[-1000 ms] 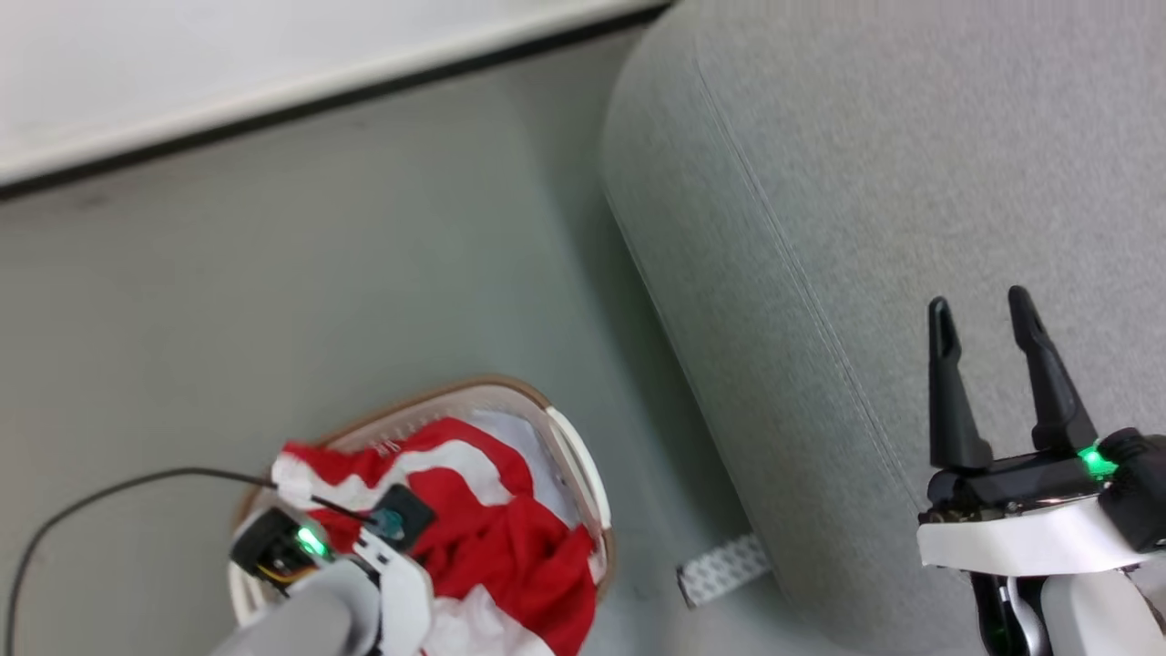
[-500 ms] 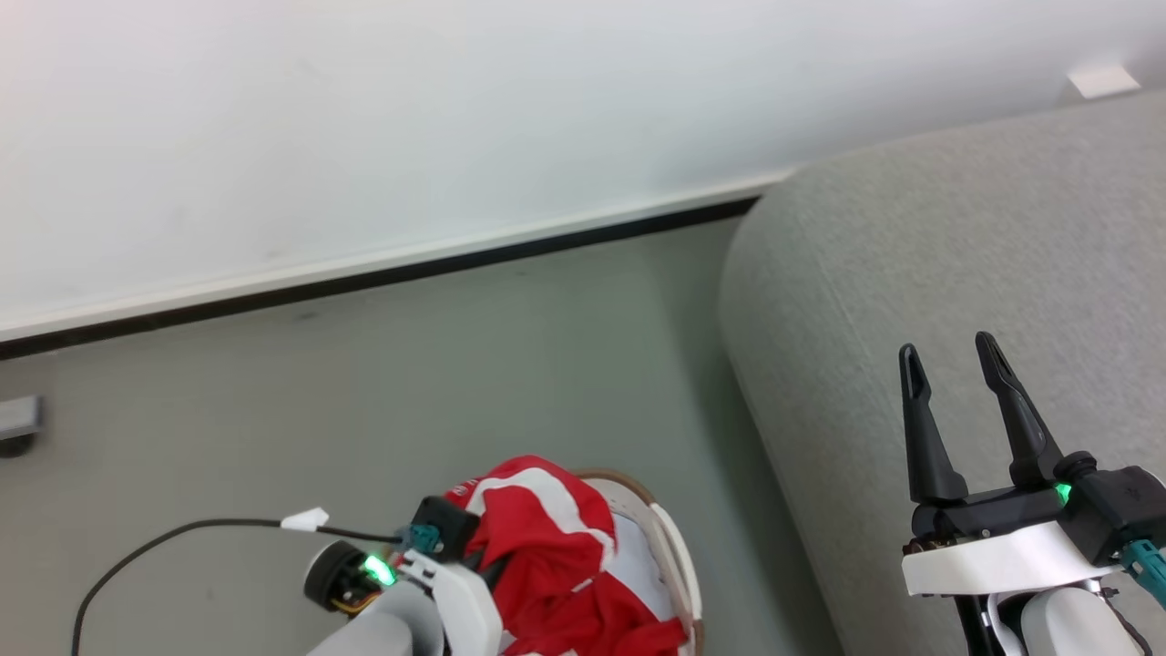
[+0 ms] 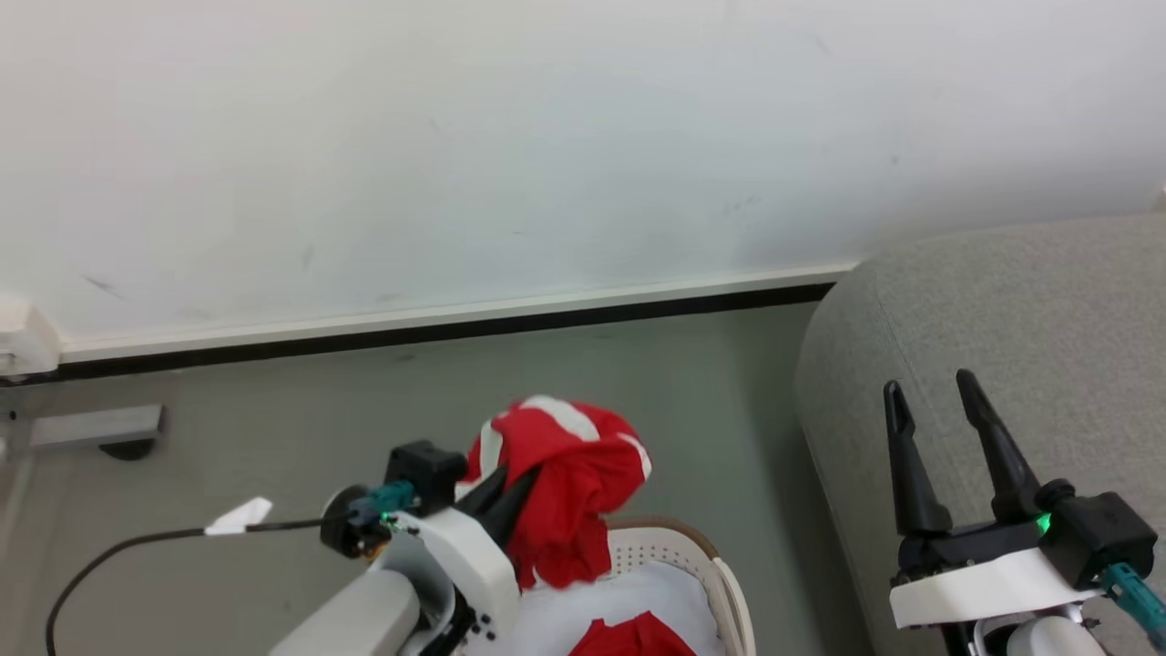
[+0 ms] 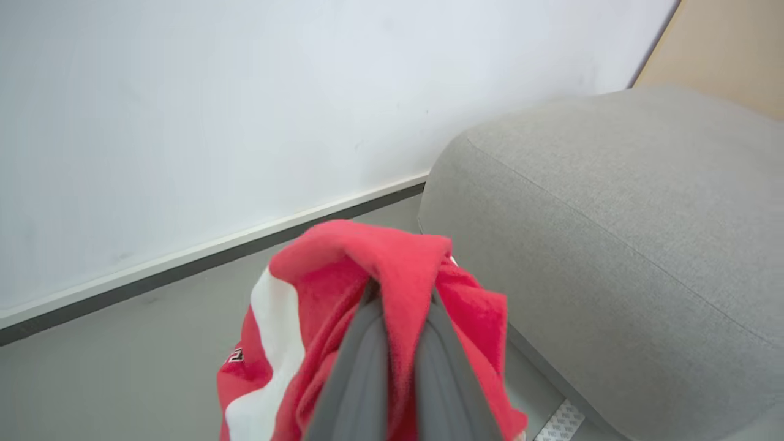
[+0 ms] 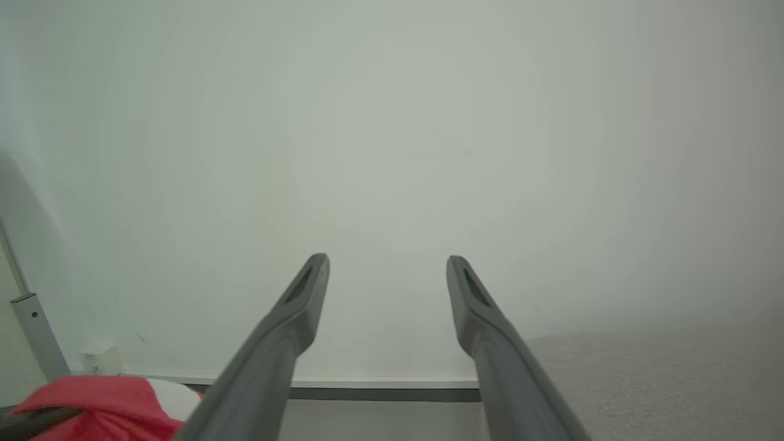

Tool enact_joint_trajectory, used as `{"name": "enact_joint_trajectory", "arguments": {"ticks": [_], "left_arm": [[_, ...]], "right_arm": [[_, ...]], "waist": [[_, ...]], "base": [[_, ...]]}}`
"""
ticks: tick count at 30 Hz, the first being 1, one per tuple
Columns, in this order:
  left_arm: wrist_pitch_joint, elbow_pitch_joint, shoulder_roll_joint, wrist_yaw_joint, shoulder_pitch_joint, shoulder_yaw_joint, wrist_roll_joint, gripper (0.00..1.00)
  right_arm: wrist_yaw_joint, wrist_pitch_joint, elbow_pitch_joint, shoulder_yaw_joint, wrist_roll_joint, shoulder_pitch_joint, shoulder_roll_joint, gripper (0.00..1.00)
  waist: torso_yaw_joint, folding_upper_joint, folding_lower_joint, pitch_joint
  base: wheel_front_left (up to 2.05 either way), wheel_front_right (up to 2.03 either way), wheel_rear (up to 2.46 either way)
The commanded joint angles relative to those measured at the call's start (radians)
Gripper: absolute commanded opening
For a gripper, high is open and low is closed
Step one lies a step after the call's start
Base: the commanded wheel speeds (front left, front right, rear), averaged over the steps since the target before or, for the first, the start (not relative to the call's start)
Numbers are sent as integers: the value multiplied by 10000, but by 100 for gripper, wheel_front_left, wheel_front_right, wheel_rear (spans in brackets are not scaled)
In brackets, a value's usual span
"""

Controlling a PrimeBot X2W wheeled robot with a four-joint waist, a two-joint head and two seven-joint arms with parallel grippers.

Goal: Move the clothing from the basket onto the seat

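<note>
Red striped clothing hangs clamped in the left gripper over the basket; the right gripper gapes empty. Next: carry it rightward onto the seat, then release.

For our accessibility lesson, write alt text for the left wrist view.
The left gripper, fingers shut, holds red clothing with white stripes above the grey floor. The grey seat lies to the right, a white wall behind.
</note>
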Motion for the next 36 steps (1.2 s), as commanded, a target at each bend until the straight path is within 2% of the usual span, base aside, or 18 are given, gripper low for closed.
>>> {"name": "enact_joint_trajectory", "arguments": {"ticks": [1, 10, 17, 24, 29, 36], "left_arm": [[-5, -366, 146, 75, 102, 190, 43, 0], [28, -2872, 597, 508, -75, 1134, -270, 0], [318, -4433, 973, 877, -205, 1466, -313, 0], [424, -5005, 1124, 1109, 80, 1499, -396, 0], [482, -5260, 1079, 1191, 229, 1423, -440, 0], [535, -5592, 844, 1044, 358, 1053, -409, 0]], "right_arm": [[-21, 4, 45, 58, 124, 127, -36, 100], [-21, 4, 315, 818, 308, 316, -37, 100], [-21, 4, 455, 1410, 386, 331, -37, 100], [-21, 4, 587, 2110, 327, 119, -34, 100], [-21, 4, 837, 3250, 413, -16, -37, 100], [-21, 6, 1719, 4927, 1273, -712, -43, 100]], "waist": [[125, 0, 2, -119], [423, 0, 2, -363], [510, 0, 2, -453], [525, 0, 2, -462], [607, 0, 2, -474], [925, 0, 2, -419]], "base": [[0, 0, 0], [0, 0, 0], [0, 0, 0], [0, 0, 0], [0, 0, 0], [0, 0, 0]]}}
